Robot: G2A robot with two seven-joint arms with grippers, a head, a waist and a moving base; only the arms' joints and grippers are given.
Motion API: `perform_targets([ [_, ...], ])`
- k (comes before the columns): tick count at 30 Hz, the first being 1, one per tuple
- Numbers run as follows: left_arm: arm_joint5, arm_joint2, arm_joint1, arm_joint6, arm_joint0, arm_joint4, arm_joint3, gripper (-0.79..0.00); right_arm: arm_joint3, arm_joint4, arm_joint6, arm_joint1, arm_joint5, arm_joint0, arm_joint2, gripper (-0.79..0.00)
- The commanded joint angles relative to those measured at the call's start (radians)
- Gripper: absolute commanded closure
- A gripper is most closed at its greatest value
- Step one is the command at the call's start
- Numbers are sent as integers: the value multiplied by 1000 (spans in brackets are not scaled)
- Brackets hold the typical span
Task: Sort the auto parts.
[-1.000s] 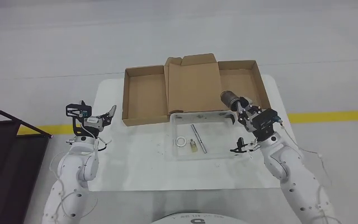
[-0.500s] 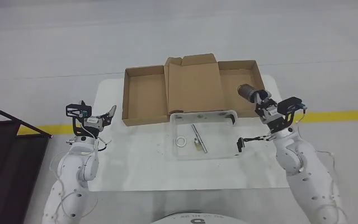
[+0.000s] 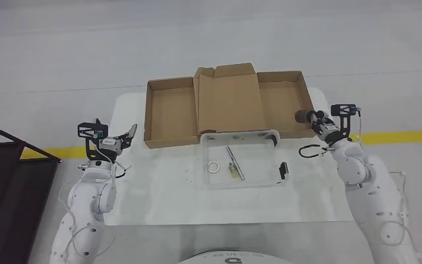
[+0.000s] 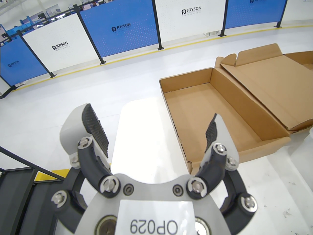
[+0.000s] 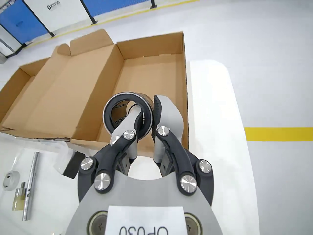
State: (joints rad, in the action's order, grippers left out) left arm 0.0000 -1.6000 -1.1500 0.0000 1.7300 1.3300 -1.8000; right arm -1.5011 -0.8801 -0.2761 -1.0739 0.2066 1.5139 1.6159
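Gripping the bearing [image 5: 110,110] with the right pincer [image 5: 146,114] at the box [image 5: 184,79] near the desk's [image 3: 165,198] far right corner; lower well inside before releasing, ignoring the spread, empty left pincer [image 4: 152,119].

White table [image 3: 165,198], rounded corners. An open cardboard box [image 3: 171,109] sits along its far edge, flaps spread flat, spanning most of the width. A clear tray [image 3: 254,178] is just in front of the box, mid-table. A small black part [image 3: 283,170] lies at the tray's right edge.
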Motion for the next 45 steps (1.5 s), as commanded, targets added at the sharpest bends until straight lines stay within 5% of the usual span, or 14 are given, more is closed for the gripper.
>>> perform_targets([
  [1,0,0,0,0,0,0,0,-785,-1,-8,-16,-2,-18,-10,-15,0],
  [12,0,0,0,0,0,0,0,-785,-3,-16,-26,-9,-58,-20,-38,0],
  [27,0,0,0,0,0,0,0,-785,-21,-30,1,-16,-76,-9,-51,-345],
  [34,0,0,0,0,0,0,0,-785,-81,66,216,-9,277,67,-2,-391],
  [41,0,0,0,0,0,0,0,-785,-51,75,286,3,639,58,8,-366],
  [45,0,0,0,0,0,0,0,-785,-28,20,339,5,764,39,-1,-348],
])
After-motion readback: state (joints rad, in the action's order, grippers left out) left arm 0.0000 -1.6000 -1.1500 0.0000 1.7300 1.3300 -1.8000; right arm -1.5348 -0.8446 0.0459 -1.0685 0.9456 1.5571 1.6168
